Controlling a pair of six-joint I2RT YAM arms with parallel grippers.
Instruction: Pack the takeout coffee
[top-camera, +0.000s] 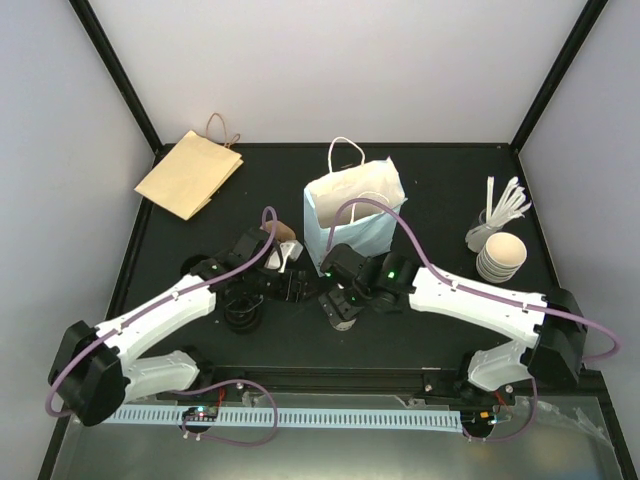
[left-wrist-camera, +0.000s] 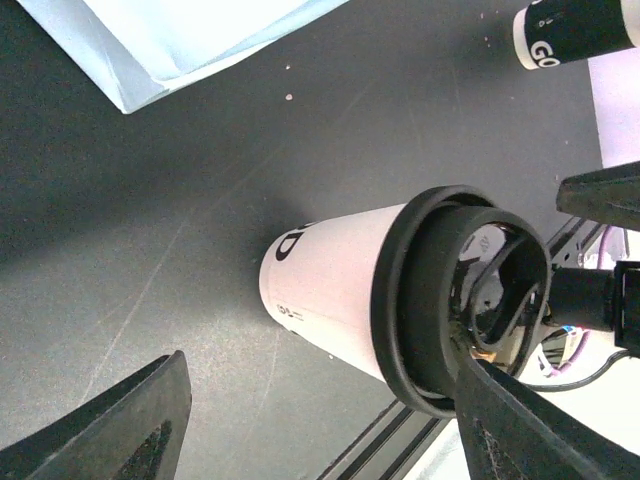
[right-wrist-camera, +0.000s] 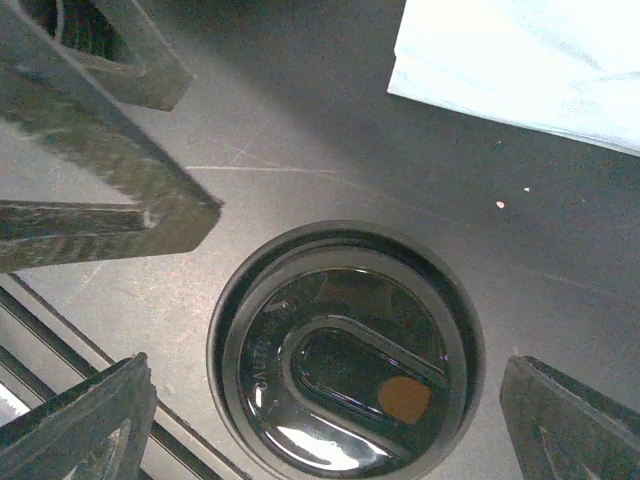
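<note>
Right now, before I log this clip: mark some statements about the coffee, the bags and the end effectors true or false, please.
1. The takeout coffee has a black lid on it. True.
2. The takeout coffee is inside the white bag. False: it sits on the table, outside the bag.
3. The right end effector is open, one finger on each side of the lid. True.
4. The left end effector is shut on the takeout coffee. False: it is open, with the coffee between its fingers.
5. The brown bag stands upright. False: it lies flat at the table's far left corner.
</note>
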